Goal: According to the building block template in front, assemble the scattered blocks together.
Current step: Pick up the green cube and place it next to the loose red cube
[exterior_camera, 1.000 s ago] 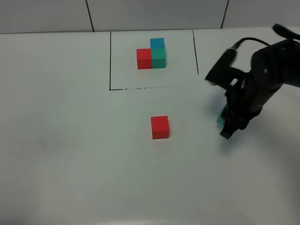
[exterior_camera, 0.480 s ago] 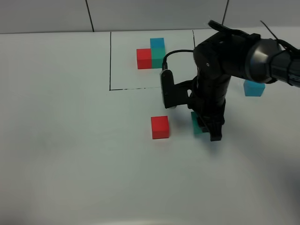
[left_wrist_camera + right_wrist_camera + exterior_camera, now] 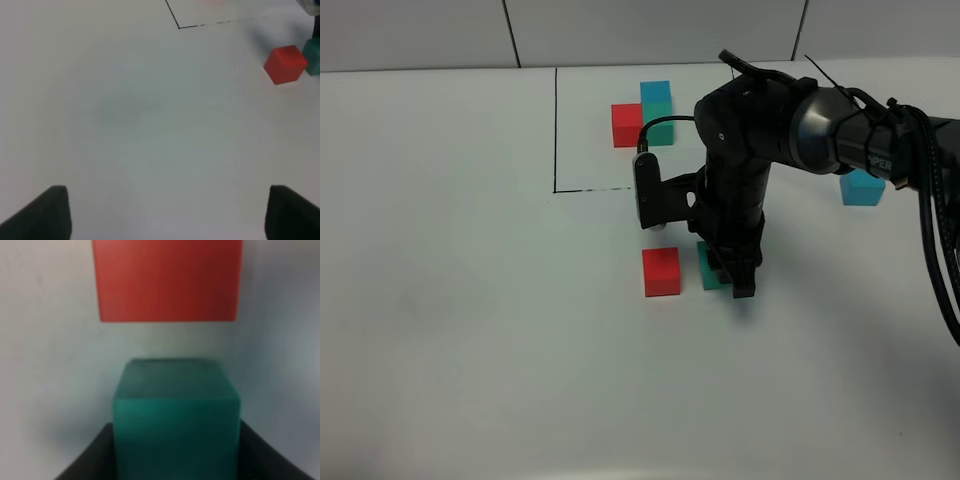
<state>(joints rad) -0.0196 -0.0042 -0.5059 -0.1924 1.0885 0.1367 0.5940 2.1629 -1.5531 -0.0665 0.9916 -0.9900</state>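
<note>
Right end effector [image 3: 728,272] clamped on teal-green cube [image 3: 707,268], just beside red cube [image 3: 661,271], narrow gap between. Left end effector [image 3: 165,212] open, clear of bench [image 3: 470,300]. Advice: square the faces, close the gap flush as in template [image 3: 644,112], then release.

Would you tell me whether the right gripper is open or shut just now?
Shut on it: the right gripper has fingers against both sides of the teal-green cube.
</note>
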